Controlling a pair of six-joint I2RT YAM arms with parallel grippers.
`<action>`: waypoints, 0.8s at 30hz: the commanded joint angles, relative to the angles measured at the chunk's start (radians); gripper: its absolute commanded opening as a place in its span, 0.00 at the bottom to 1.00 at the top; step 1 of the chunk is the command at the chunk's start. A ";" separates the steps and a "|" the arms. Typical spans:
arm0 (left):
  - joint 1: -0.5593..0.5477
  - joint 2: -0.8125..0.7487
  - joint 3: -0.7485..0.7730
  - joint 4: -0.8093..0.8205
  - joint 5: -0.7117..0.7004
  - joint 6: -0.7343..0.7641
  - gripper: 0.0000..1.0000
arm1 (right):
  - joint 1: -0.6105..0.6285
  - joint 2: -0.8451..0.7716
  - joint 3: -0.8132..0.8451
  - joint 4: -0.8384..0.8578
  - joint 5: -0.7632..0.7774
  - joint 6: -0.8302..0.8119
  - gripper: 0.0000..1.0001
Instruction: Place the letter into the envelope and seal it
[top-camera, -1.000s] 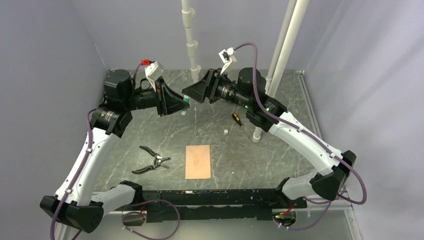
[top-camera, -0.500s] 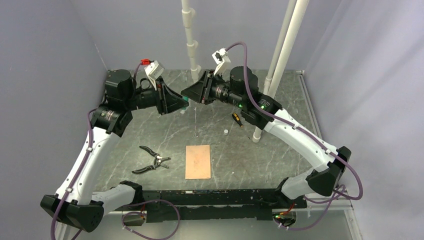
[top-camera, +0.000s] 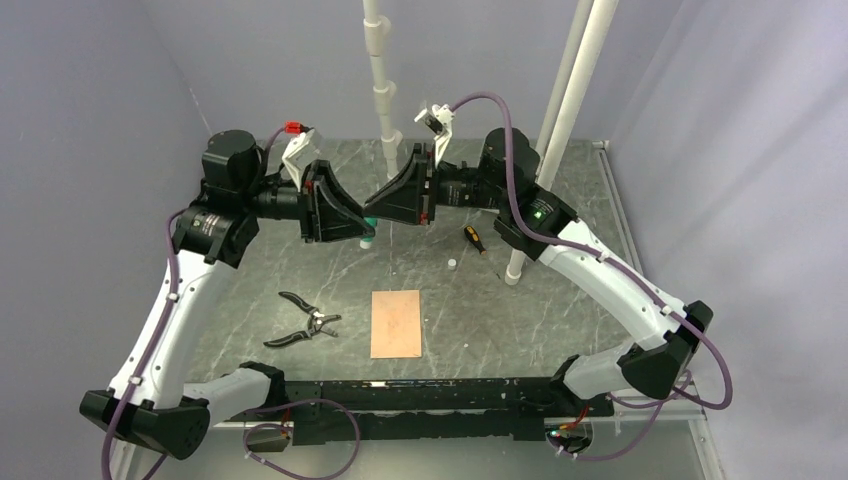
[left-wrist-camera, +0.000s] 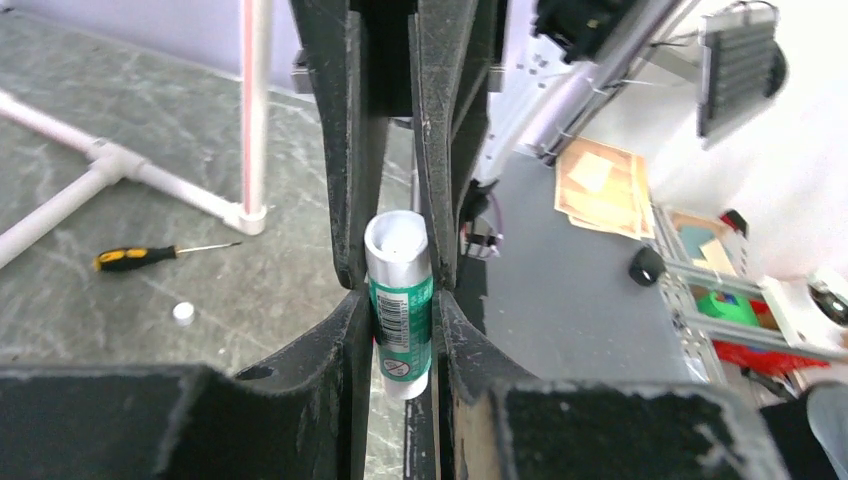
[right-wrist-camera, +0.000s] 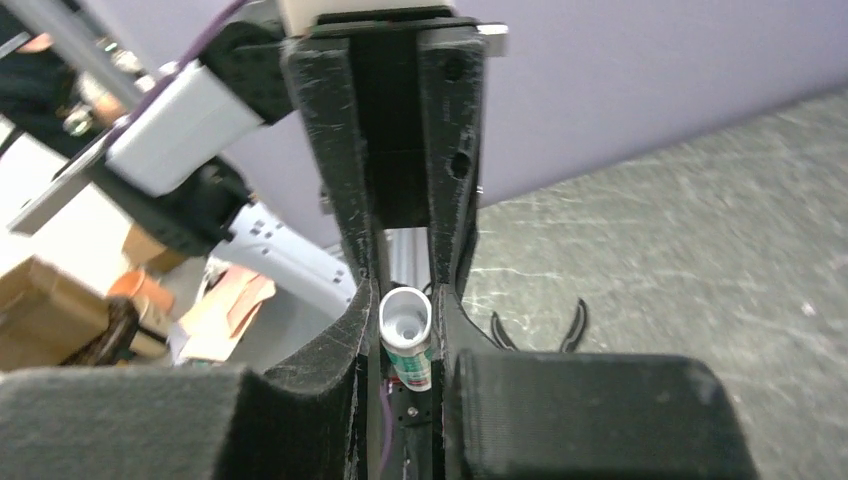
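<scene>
A green-and-white glue stick hangs in mid-air above the back of the table, gripped from both sides. My left gripper is shut on its green body. My right gripper faces it tip to tip and is shut on the stick's white end. In the top view the left gripper and right gripper meet at the stick. A flat pinkish-tan paper rectangle lies near the front of the table; no flap shows, so I cannot tell whether it is the letter or the envelope.
Black pliers lie left of the paper. A yellow-and-black screwdriver and a small white cap lie at the back right. White pipes stand upright at the back, one foot near the screwdriver.
My right gripper has turned, moved nearer the front and closed on the stick's white end. The left gripper shifted slightly nearer, still holding the stick.
</scene>
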 joint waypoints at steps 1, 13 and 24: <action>-0.016 -0.021 0.013 0.040 0.214 -0.014 0.02 | -0.003 -0.032 -0.014 0.254 -0.258 -0.032 0.00; -0.016 -0.042 0.000 0.147 -0.031 -0.103 0.02 | -0.003 -0.080 -0.032 0.126 0.143 -0.007 0.76; -0.016 -0.086 -0.022 0.116 -0.605 -0.152 0.02 | 0.026 -0.130 -0.126 0.054 0.541 0.155 0.80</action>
